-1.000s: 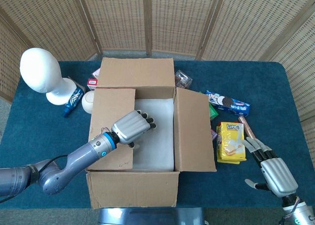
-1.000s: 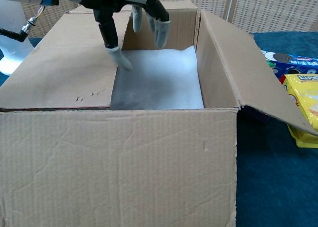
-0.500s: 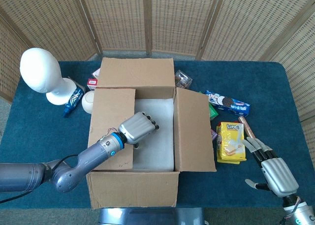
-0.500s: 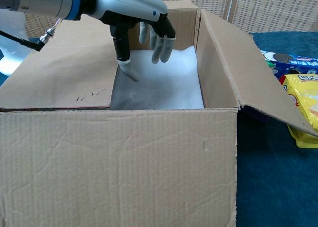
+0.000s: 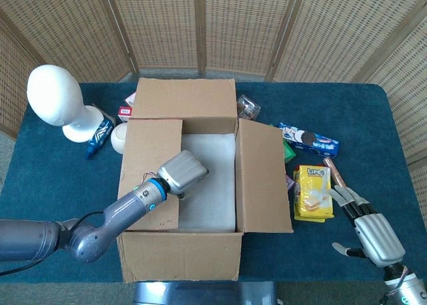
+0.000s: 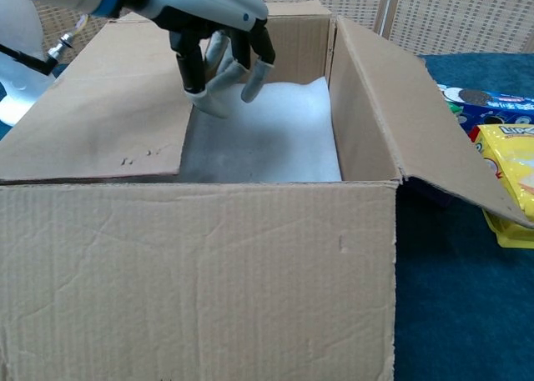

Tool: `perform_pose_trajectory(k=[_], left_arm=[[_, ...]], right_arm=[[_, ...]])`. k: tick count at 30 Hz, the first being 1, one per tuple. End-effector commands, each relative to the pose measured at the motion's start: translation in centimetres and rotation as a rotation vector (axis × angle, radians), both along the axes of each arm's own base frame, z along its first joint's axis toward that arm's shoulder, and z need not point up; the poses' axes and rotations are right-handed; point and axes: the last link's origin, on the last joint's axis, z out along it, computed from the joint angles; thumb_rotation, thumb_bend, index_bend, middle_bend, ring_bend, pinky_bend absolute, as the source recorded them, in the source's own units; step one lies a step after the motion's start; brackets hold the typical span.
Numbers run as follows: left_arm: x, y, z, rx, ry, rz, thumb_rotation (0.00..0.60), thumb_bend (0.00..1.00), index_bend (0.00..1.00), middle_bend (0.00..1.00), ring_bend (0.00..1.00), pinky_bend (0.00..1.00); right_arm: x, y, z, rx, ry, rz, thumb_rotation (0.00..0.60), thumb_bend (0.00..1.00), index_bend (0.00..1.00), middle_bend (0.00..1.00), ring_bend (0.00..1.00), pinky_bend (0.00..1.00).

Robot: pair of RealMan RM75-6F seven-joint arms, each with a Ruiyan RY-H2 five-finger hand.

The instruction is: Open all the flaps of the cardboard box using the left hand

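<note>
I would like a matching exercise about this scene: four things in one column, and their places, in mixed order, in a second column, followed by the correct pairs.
Things:
1. left hand
2. right hand
3. white mannequin head
4. yellow snack pack

Places:
A. on the table, just right of the cardboard box
B. at the inner edge of the box's left flap, fingers curled down into the opening
C. on the table's far left corner
D. low over the table at the near right, holding nothing

Pairs: 1-B, 2-D, 3-C, 4-A
</note>
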Motion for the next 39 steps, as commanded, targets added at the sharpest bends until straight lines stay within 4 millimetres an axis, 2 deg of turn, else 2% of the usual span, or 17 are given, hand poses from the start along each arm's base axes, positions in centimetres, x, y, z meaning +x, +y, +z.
perform_pose_trajectory(k=[1,14,18,19,22,28,36,39], left_arm=[[-0.2,-0.2,0.9,0.015,0.009,0.008,0.600,0.10,0.46,0.69,0.48,0.46],[-1.1,-0.9,7.4,0.132,-0.031,0.018,0.600,0.10,0.46,0.68,0.48,0.46],[-2.1,-1.6,10.8,0.201,-0.046,0.032,0.600,0.10,0.46,0.68,0.48,0.46],[-2.7,-1.7,12.1,0.233,-0.051,0.045,0.600,0.10,0.46,0.68,0.48,0.46],[-4.1,-2.1,14.2,0.273,-0.057,0.067,0.600,0.10,0.46,0.68,0.48,0.46],[-7.4,-2.7,17.4,0.325,-0.055,0.123,0.600,0.10,0.46,0.67,0.48,0.46],[-11.4,-3.1,19.0,0.344,-0.044,0.195,0.600,0.10,0.46,0.67,0.48,0.46],[-14.0,-3.4,18.8,0.332,-0.032,0.243,0.600,0.10,0.46,0.67,0.48,0.46]], right_arm=[[0.0,0.0,0.0,0.001,0.000,0.002,0.600,0.00,0.00,0.00,0.00,0.19],[0.4,0.5,-0.1,0.005,0.002,0.021,0.600,0.00,0.00,0.00,0.00,0.20],[0.6,0.8,-0.1,0.013,-0.005,0.029,0.600,0.00,0.00,0.00,0.00,0.20],[0.7,0.9,-0.2,0.018,-0.009,0.031,0.600,0.00,0.00,0.00,0.00,0.20],[0.8,1.0,-0.2,0.021,-0.012,0.035,0.600,0.00,0.00,0.00,0.00,0.20],[0.9,1.1,-0.1,0.022,-0.016,0.038,0.600,0.00,0.00,0.00,0.00,0.20],[1.0,1.1,-0.2,0.023,-0.015,0.038,0.600,0.00,0.00,0.00,0.00,0.20],[1.0,1.2,-0.3,0.026,-0.015,0.039,0.600,0.00,0.00,0.00,0.00,0.20]])
